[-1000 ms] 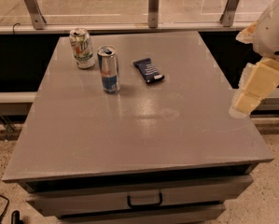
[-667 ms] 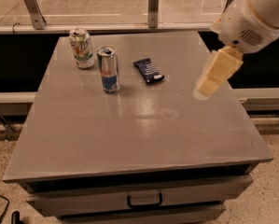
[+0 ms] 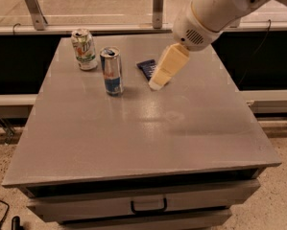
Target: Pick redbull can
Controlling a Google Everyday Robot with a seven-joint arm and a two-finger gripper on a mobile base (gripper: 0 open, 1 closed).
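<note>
Upright redbull can (image 3: 112,71) (gripper (image 3: 158,82) nearby, apart)

Views: one camera only.
Vantage: high, on the near side of the flat grey metal table (image 3: 133,143), above its grey front drawer (image 3: 148,206).
Facing: down and forward, toward the far pale metal rail (image 3: 109,28).
Range: middling, whole tabletop in frame.
Upper right: cream gripper (image 3: 158,80) over the tabletop's far middle.

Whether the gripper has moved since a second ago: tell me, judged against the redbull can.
Yes. The gripper has swung left, from beyond the right edge of the table to just right of the redbull can.
</note>
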